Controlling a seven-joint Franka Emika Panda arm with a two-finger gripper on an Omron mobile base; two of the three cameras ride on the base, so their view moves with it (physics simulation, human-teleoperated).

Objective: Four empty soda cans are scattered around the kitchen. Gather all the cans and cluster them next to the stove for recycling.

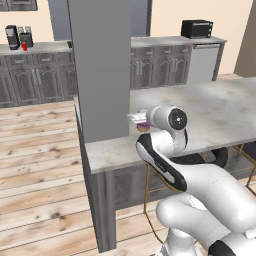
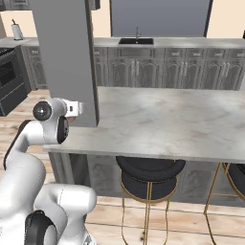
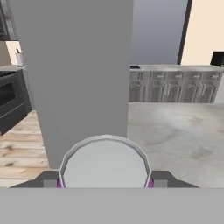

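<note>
My gripper (image 3: 105,181) is shut on a purple soda can (image 3: 105,164). The can's silvery top lies between the dark fingers (image 3: 50,179), with purple showing at both sides. From the left base view the hand (image 1: 136,118) reaches over the near corner of the island counter, just in front of the grey pillar, and the purple can (image 1: 143,127) peeks out under it. The right base view has the hand (image 2: 74,108) up against the pillar, with the can hidden. A small red soda can (image 1: 24,46) stands on the far back counter. The black stove (image 2: 9,81) is at the far left.
A wide grey pillar (image 1: 100,70) rises from the marble island counter (image 1: 220,110) close ahead of the hand. Black stools (image 2: 149,174) stand under the island's near edge. A coffee machine (image 1: 12,36), a microwave (image 1: 196,28) and a sink (image 2: 136,41) sit on the back counters.
</note>
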